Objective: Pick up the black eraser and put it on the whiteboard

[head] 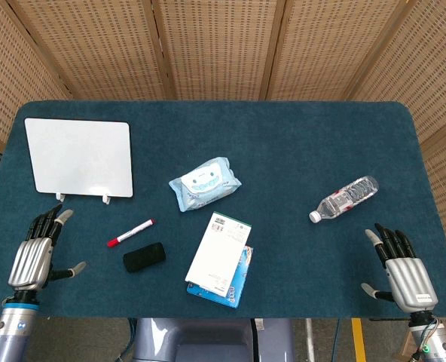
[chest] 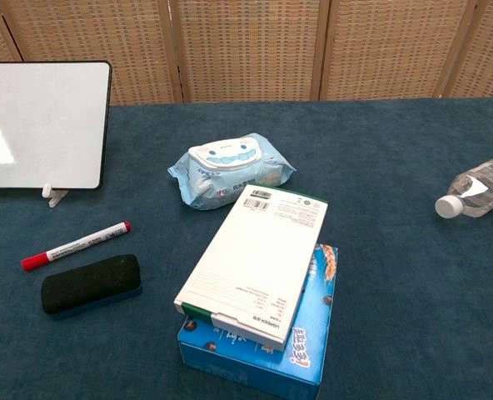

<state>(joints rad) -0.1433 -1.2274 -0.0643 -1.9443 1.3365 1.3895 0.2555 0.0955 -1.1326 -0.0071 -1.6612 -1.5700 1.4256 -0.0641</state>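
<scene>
The blue carpeted tabletop [head: 298, 143] carries the white rectangular whiteboard [head: 79, 157] at upper left. The left hand [head: 35, 254], fingers wide and empty, is at lower left; the right hand [head: 402, 273] too, at lower right. The black oblong eraser [head: 144, 257] lies untouched at lower left-centre, so the reach is beginning; next the left hand must close around it.

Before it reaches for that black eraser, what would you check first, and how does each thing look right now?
1. Black oblong eraser free to grab: ok, nothing on it; the red-capped marker pen lies close beside it but apart.
2. Left hand empty, fingers apart: ok.
3. Path from left hand to eraser: ok, bare blue table mat between them.
4. White rectangular whiteboard free to receive it: ok, its face is bare.
5. Whether the whiteboard lies flat or tilts on its small feet: it tilts.
6. Right hand out of the way: ok, empty at the near right corner.
</scene>
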